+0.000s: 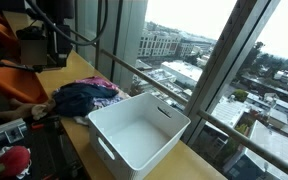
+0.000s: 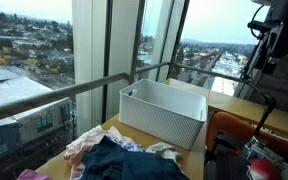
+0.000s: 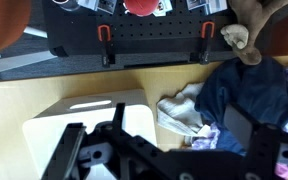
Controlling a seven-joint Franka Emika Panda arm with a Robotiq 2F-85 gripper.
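Pincer [image 3: 179, 150] fingers stand spread wide at the bottom of my wrist view, two dark arms well apart with nothing pinched between them. In an exterior view I hang high above the far end of the table, well clear of everything on it.

Below me, to one side, sits the white bin [image 3: 84, 115], upright, a handle slot cut in its end wall. Both exterior views show it [image 1: 154, 150] [image 2: 159, 118] standing on the table close to the glass.

Just beside the bin lies the heap of clothes [image 3: 249, 95]: dark blue cloth on top, pink and patterned pieces under it [image 1: 84, 97] [image 2: 114, 160]. A crumpled white cloth [image 3: 184, 112] lies at the heap's edge, between the blue cloth and the bin.

The wooden table [image 3: 24, 95] carries both. At its edge in my wrist view runs a black pegboard [image 3: 154, 40] held by two red clamps [image 3: 105, 35], with a tan soft thing [image 3: 236, 38] next to it; what that is I cannot tell. Beyond the table, the tall window [image 2: 34, 50] looks out over city buildings.
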